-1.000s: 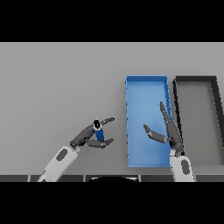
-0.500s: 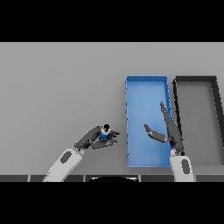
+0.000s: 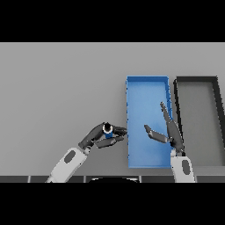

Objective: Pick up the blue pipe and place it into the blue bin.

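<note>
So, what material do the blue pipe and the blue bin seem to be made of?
The blue pipe, held in the left hand, looks like plastic: saturated blue, with a dark end, but too small to be sure. The blue bin also looks like matte plastic: uniform blue, thin straight walls, no shine.

Table [image 3: 57,88] — matt grey, smooth; blue bin [image 3: 147,81] and dark bin [image 3: 196,80] — matt, plastic-looking; pipe [image 3: 107,130] slightly glossy.

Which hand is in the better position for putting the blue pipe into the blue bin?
The left hand. Its fingers are curled round the blue pipe, just beside the blue bin's left wall. The right hand is open over the bin and holds nothing.
</note>
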`<state>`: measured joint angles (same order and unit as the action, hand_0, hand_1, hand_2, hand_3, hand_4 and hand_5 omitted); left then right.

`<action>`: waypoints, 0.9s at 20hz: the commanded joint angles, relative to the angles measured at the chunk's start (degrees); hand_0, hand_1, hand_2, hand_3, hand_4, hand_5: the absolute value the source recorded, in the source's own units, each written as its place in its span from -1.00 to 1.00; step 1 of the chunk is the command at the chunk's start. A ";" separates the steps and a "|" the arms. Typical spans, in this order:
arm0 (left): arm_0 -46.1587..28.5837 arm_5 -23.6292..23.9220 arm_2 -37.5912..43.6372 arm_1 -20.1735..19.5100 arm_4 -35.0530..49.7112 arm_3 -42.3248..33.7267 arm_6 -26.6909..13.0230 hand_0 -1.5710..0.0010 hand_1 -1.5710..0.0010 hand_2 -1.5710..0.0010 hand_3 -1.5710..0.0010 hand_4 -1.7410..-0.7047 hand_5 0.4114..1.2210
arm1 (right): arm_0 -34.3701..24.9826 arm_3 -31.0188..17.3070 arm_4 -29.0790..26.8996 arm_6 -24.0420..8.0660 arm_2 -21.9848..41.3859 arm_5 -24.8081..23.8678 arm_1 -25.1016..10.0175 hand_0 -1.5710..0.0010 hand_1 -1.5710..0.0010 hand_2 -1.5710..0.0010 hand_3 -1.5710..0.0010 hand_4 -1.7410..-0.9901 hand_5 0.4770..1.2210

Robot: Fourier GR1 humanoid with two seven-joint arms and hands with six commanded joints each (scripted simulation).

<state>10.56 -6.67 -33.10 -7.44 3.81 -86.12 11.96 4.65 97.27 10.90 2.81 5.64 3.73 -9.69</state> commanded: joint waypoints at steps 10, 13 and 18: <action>2.44 -2.92 0.35 1.35 -0.40 -5.71 -7.80 -1.00 -1.00 -1.00 -1.00 -0.48 1.00 | 1.69 0.57 0.29 1.73 0.07 0.83 -1.10 1.00 1.00 1.00 1.00 0.64 -0.73; 1.79 -3.66 0.65 1.25 -1.05 -5.89 -8.54 -1.00 -1.00 -1.00 -1.00 -0.48 1.00 | 0.60 0.04 0.27 1.20 0.08 1.19 -1.40 1.00 1.00 1.00 1.00 0.65 -0.73; 1.09 -4.29 1.03 2.34 -2.26 -5.74 -8.38 -1.00 -1.00 -1.00 -1.00 -0.49 1.00 | -0.98 -0.28 -0.36 0.53 -0.30 1.28 -1.39 1.00 0.99 1.00 1.00 0.46 -0.73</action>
<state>11.62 -11.08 -32.09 -5.09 1.51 -91.85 3.69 3.68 96.99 10.54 3.35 5.34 5.01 -11.09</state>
